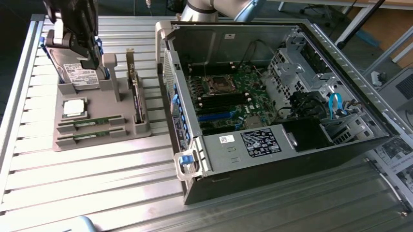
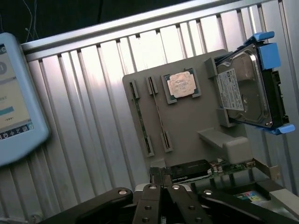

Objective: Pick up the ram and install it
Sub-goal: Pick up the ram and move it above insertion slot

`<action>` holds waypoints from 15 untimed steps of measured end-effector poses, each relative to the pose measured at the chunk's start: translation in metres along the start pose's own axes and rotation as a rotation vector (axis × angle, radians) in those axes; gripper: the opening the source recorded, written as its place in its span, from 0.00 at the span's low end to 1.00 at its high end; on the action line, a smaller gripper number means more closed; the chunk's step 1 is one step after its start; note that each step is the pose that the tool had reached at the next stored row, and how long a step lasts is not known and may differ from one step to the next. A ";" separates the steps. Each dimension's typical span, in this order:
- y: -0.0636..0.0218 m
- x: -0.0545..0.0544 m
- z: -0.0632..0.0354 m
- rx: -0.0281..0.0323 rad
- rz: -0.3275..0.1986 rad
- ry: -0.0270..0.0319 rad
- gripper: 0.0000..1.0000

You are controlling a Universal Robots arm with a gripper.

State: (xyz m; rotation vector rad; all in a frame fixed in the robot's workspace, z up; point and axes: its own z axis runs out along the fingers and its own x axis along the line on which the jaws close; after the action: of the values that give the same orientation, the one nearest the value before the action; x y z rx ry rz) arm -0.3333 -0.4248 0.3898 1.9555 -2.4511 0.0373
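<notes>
We see the black two-fingered gripper (image 1: 87,60) (image 2: 161,176) at the upper left of the exterior view, its fingers pressed together on nothing. It hangs over the grey plastic parts holder (image 1: 110,108), seemingly above the silver hard drive in its blue bracket (image 1: 81,75), though the angle makes that hard to judge. Two long, narrow green circuit-board sticks stand on edge in the holder's slots at the frame's left: the upper ram stick (image 1: 90,122) and the lower ram stick (image 1: 90,137), both untouched. The open black computer case (image 1: 271,169) occupies the centre and right.
</notes>
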 end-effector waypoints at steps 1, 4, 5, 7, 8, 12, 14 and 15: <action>0.0000 0.000 0.0001 0.0001 -0.006 -0.0001 0.11; 0.0000 0.000 0.0002 0.0004 -0.023 -0.0005 0.11; 0.0000 0.000 0.0003 0.0006 -0.029 -0.0006 0.11; 0.0000 0.000 0.0003 0.0008 -0.042 -0.0008 0.11; 0.0000 0.000 0.0004 0.0009 -0.049 -0.0010 0.11; 0.0000 0.000 0.0005 0.0015 -0.076 -0.0015 0.11; 0.0000 0.000 0.0005 0.0017 -0.091 -0.0017 0.11; 0.0000 0.000 0.0005 0.0018 -0.098 -0.0017 0.11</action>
State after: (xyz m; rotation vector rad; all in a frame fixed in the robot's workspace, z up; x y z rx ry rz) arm -0.3333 -0.4248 0.3894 2.0745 -2.3530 0.0374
